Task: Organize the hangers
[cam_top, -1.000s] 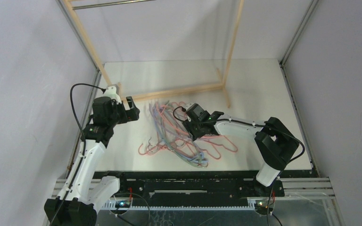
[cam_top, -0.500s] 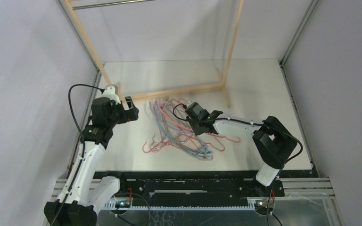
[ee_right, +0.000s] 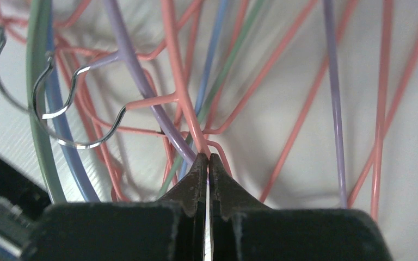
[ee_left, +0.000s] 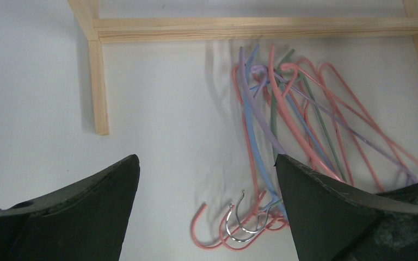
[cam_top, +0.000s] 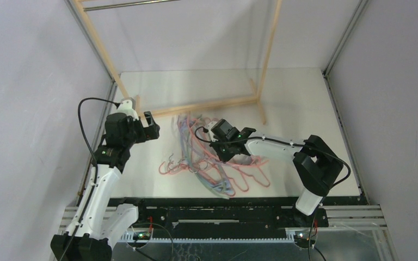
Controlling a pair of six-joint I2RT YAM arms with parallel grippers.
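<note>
White counter (cam_top: pixel 299 98): hangers (cam_top: pixel 196 157) lie front-to-back between both arms; right tool (ee_right: pixel 207 159) clamps a pink one, left tool (ee_left: pixel 206 163) spread, standing apart.

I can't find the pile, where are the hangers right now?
Top view: the hangers lie heaped at centre, just in front of the rack's base rail, under the right gripper.

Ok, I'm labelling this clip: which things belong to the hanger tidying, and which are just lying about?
In the job: hangers; right gripper, fingers shut on a pink one; left gripper, open.
Just there: wooden rack; table.
</note>
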